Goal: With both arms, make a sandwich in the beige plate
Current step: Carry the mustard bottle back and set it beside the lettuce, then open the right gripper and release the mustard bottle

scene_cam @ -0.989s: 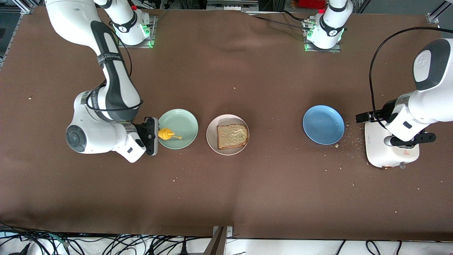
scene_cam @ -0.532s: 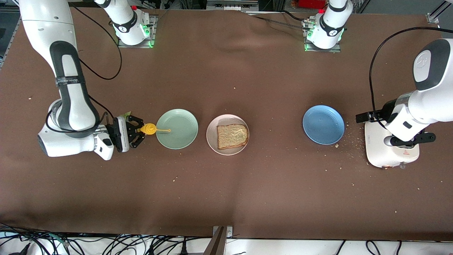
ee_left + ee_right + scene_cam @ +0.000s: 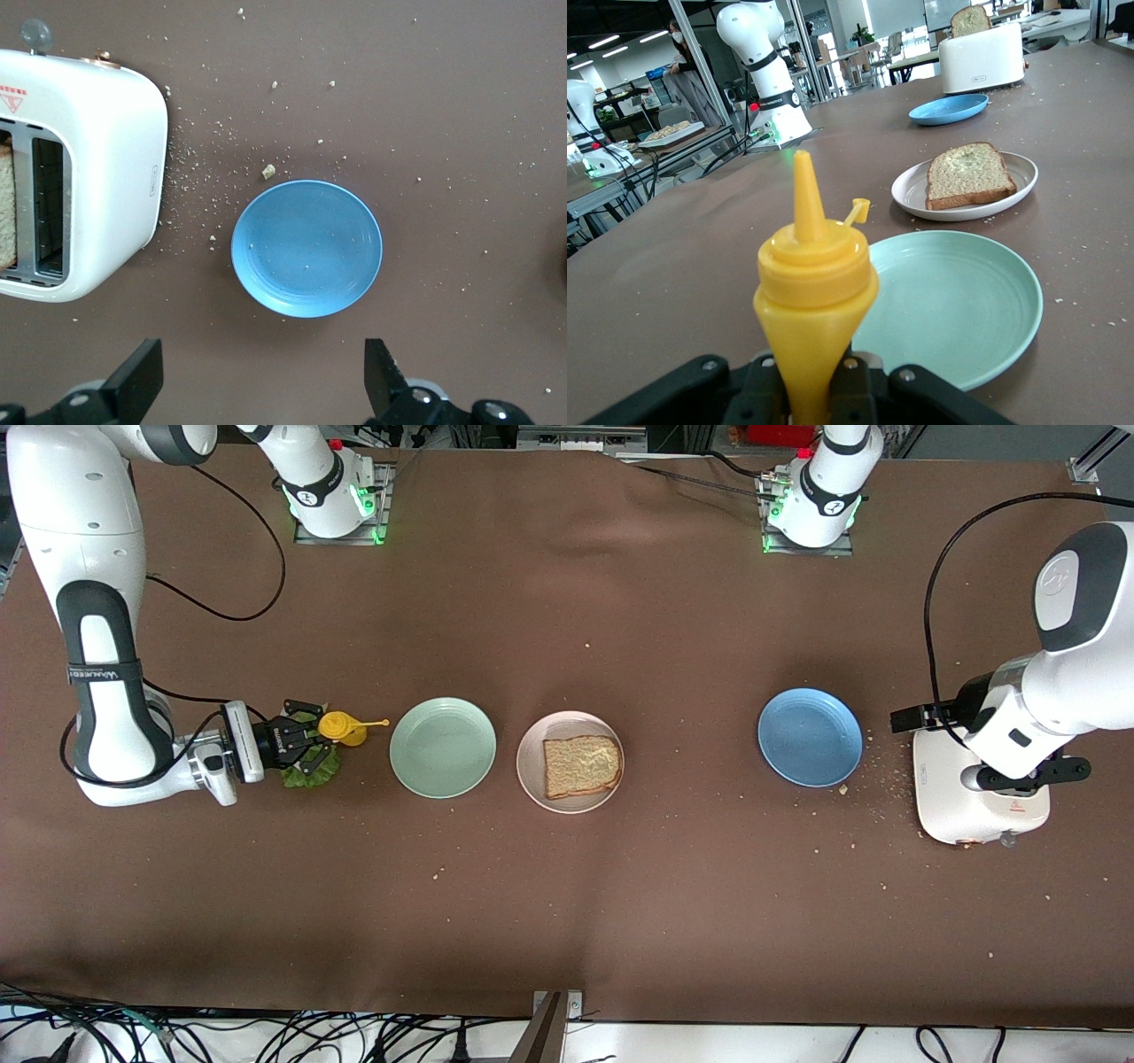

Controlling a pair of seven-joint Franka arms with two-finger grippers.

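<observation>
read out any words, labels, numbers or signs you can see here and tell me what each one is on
Red triangular warning sign with small red print beside it, on the toaster: print too small to read.
Small grey mark on the toaster's side: unreadable.
White lettering on a black band round the right arm: too blurred to read.
Round logos on both arms' joints: not legible.
No numbers are readable.
</observation>
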